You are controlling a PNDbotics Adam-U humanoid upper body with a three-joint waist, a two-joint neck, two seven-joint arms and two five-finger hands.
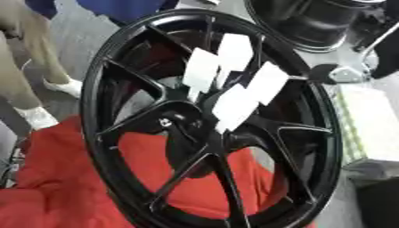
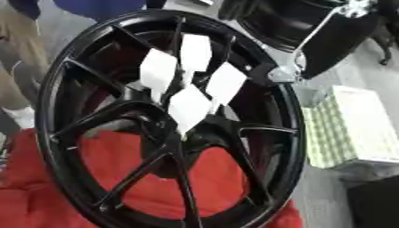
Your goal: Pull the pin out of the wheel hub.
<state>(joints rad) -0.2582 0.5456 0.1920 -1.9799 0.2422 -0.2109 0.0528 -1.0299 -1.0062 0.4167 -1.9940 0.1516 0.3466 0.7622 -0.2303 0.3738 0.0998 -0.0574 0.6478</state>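
A large black wheel hub (image 1: 210, 129) stands tilted on a red cloth (image 1: 70, 187), filling most of the picture, its spokes meeting at a dark centre (image 1: 175, 120). Four white diamond-shaped tags (image 1: 234, 84) sit bunched in front of the spokes just above and right of that centre; what carries them is hidden. The robot's right hand shows at the upper right in both views, but the state of its fingers cannot be told; the left hand is out of sight. The pin itself cannot be made out (it may lie at the centre or behind the tags).

To do the step well, I judge that a hand should come in square to the hub's centre, close its fingers round the pin's exposed end, and draw straight along the pin's axis, not sideways, so the tilted hub is not rocked off the cloth.

The right eye view shows more of a second dark wheel (image 2: 311, 31) at the far right and the robot's right gripper at the hub's rim, plus the whole of a pale green checked box (image 2: 347, 129); the left eye view shows more of the cloth on the near left.
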